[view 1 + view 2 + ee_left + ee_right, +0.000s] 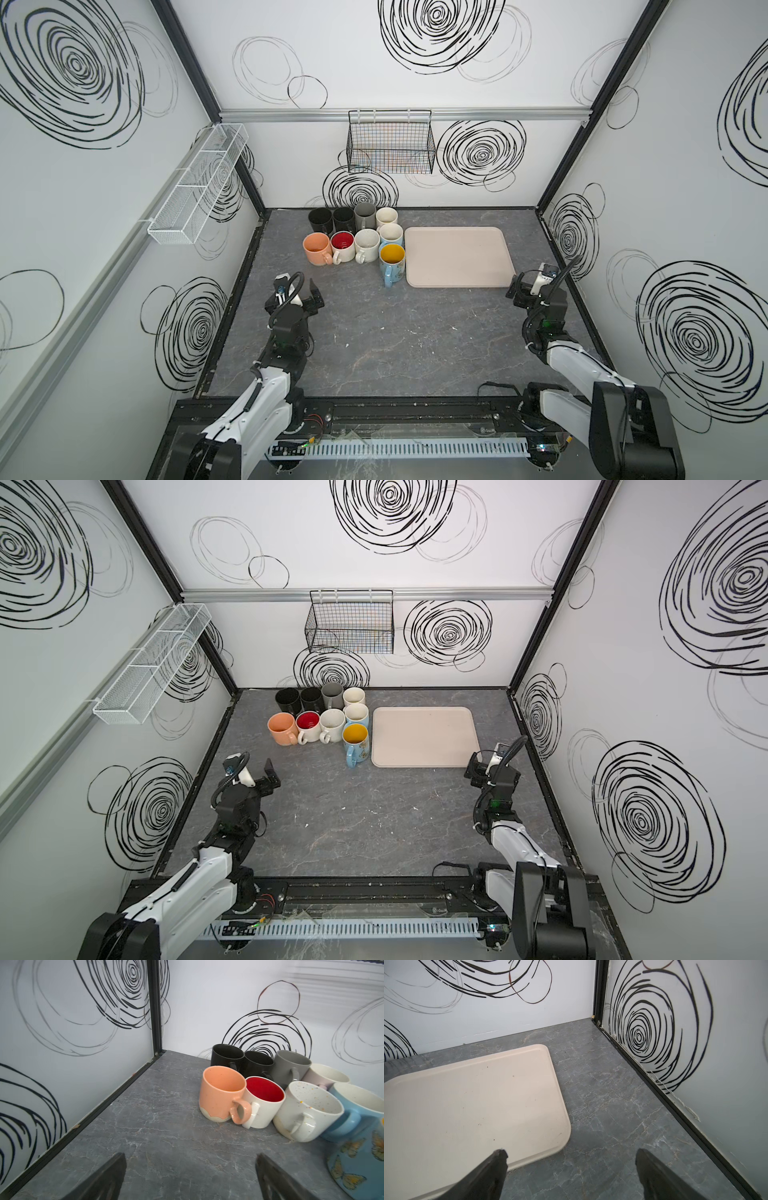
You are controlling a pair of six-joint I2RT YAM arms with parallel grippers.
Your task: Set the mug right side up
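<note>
Several mugs stand bunched at the back of the table, and every one I can see has its mouth up. The nearest is a blue butterfly mug (392, 262) (356, 739) (357, 1157) with a yellow inside. Beside it are a speckled white mug (366, 244) (307, 1109), a white mug with a red inside (343, 245) (262, 1101) and a peach mug (316, 246) (222, 1093). My left gripper (297, 289) (253, 771) (190, 1167) is open and holds nothing, in front of the peach mug and apart from it. My right gripper (517, 286) (476, 766) (571, 1165) is open and holds nothing.
A beige tray (457, 257) (467, 1105) lies right of the mugs, its near right corner by my right gripper. Two black mugs (320, 219), a grey mug (365, 214) and a cream mug (387, 216) form the back row. Wire baskets hang on the back wall (390, 145) and left wall (199, 183).
</note>
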